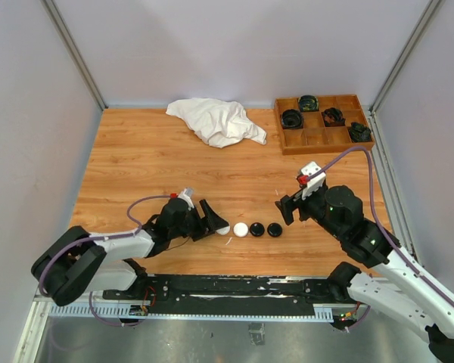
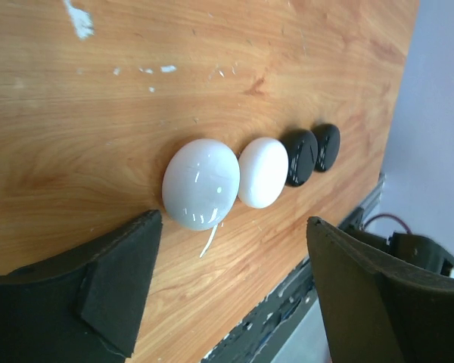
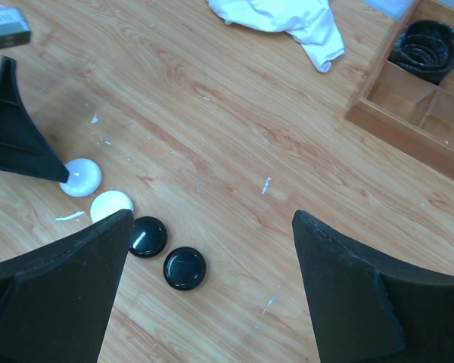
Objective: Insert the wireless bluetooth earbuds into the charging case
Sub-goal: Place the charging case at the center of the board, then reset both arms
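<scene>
Jaws of the left gripper [image 2: 233,223] gape wide, empty, at a white case [image 2: 200,184]; a tiny white bit [image 2: 208,242], maybe an earbud, lies at its 6 o'clock. Three more cases [image 2: 262,172] line up toward 3 o'clock, then the right gripper [image 3: 212,215], wide open, empty.

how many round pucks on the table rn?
4, in one row, left to right: outer white puck, inner white puck, inner black puck, outer black puck. The cloth could hide more.
</scene>
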You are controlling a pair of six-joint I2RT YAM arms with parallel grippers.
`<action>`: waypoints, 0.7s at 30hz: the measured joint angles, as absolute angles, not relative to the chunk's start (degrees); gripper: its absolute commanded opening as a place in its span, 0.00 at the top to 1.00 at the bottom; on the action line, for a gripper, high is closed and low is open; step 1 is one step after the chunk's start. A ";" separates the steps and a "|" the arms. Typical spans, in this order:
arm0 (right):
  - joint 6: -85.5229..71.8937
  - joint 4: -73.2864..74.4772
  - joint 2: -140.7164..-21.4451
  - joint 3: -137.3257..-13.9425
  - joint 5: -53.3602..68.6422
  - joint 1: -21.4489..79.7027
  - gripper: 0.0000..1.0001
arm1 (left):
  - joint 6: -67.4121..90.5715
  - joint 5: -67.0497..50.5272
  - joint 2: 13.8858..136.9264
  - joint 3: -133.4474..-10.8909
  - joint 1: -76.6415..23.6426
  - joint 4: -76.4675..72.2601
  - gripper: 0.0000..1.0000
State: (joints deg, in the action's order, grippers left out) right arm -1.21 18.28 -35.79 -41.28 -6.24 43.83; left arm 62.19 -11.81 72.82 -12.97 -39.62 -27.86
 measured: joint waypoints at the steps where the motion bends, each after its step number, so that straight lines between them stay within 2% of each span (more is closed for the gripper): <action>1: -1.21 18.48 -35.79 -41.28 -7.22 43.83 0.12 | 61.69 -10.48 71.20 -13.34 -39.62 -25.43 0.07; 4: -1.23 19.51 -35.79 -41.28 -10.33 43.83 0.12 | 60.16 -6.81 67.07 -14.44 -39.57 -18.87 0.01; 11: -1.45 22.87 -34.17 -41.28 -18.24 43.83 0.06 | 55.22 0.78 56.47 -17.47 -37.50 -0.84 0.01; 14: -1.61 24.40 -32.05 -41.28 -22.06 43.83 0.01 | 52.38 4.62 50.13 -20.91 -37.01 7.40 0.01; 21: -1.72 26.57 -24.56 -41.34 -28.99 43.83 0.01 | 43.40 11.86 33.74 -33.45 -36.86 21.74 0.01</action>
